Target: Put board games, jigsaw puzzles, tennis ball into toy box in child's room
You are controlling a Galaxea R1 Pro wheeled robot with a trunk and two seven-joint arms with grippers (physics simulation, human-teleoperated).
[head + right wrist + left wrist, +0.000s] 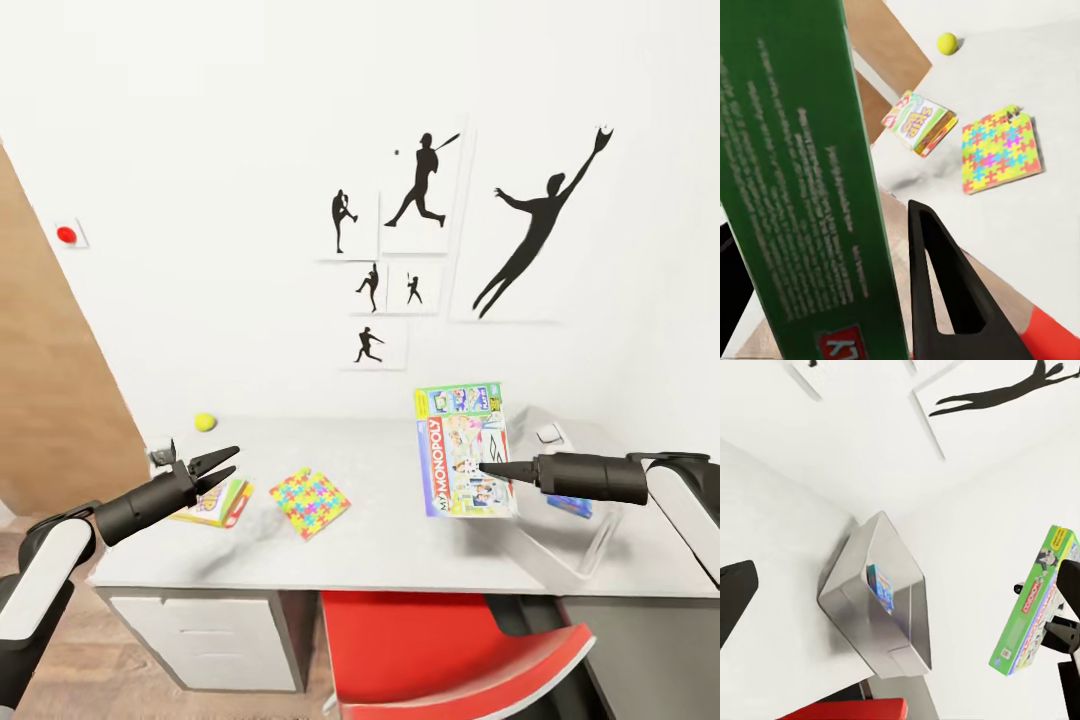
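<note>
Green-edged Monopoly box (463, 452) is hanging clamped on edge in my right gripper (499, 469), upright so it can slide into the toy box (881, 600) at the table's right end. My left gripper (218, 465), jaws apart, is waiting near the puzzles (309, 502).

A child's bedroom: sports silhouette pictures (440, 235), a desk (380, 555) strewn with toys

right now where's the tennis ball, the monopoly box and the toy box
tennis ball (206, 422): head view, middle of the ball, far side of the table.
Monopoly box (462, 460): head view, printed front face, held upright.
toy box (847, 577): left wrist view, outer side of its grey sloping wall.
</note>
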